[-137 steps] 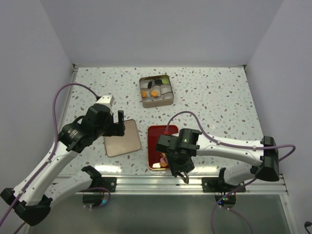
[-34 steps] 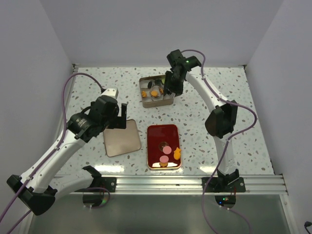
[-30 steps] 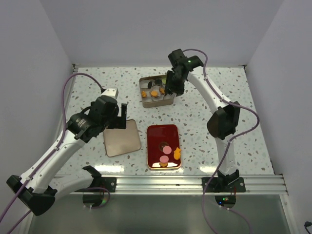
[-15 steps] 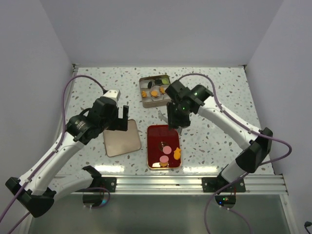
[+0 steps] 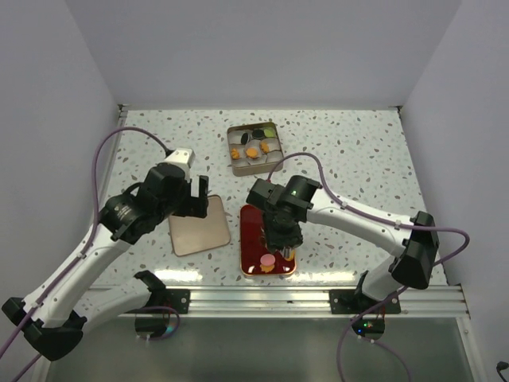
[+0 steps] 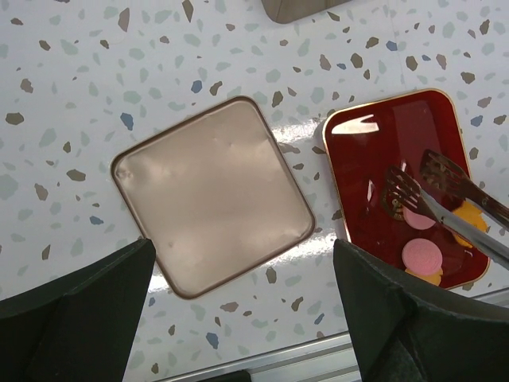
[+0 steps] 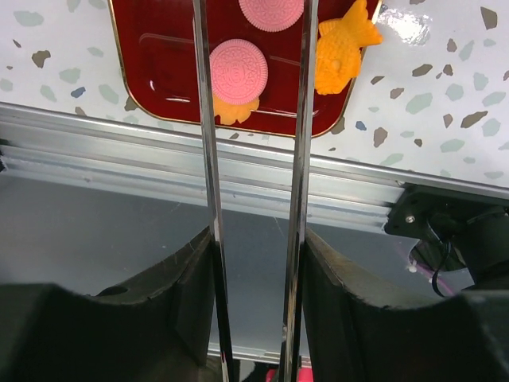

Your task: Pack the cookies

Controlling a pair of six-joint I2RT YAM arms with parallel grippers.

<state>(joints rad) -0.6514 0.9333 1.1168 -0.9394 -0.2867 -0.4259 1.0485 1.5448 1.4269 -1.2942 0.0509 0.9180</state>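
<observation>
The cookies are split between two places on the desk point(image 5: 358, 159). Nearest the arms, in the red tray point(image 7: 159, 48), I can see two pink discs, one point(image 7: 238, 65) lying partly on top of an orange piece point(image 7: 229, 111) at the tray's near edge. The other pink disc point(image 7: 272, 9) sits just behind it. Beside them, at the tray's right rim, is an irregular orange cookie point(image 7: 343, 49) shaped rather like a fish.

The rest are farther back in a square tin point(image 5: 254, 165): several orange pieces point(image 5: 251, 151), two black ones point(image 5: 258, 134) and a green one point(image 5: 271, 131), too small from above to say more.

Over the tray hang the metal tongs point(image 7: 203, 159), their two arms spread apart. From the right wrist the near pink disc shows between them and the fish cookie just outside the right one. The left wrist view shows the perforated heads above the tray's middle, though I cannot tell whether they touch a cookie.

The right jaws are clenched on the tongs' handle end, a finger point(image 7: 334, 302) pressing each arm from outside, with the right arm point(image 5: 358, 219) reaching in over the tray. Below them runs the aluminium rail point(image 7: 95, 143) at the desk's edge.

To the left of the tray, apart from it, a tan square lid point(image 6: 213, 195) lies flat. The left arm point(image 5: 135, 211) holds its jaws above the lid, released, fingers point(image 6: 71, 302) wide with nothing between.
</observation>
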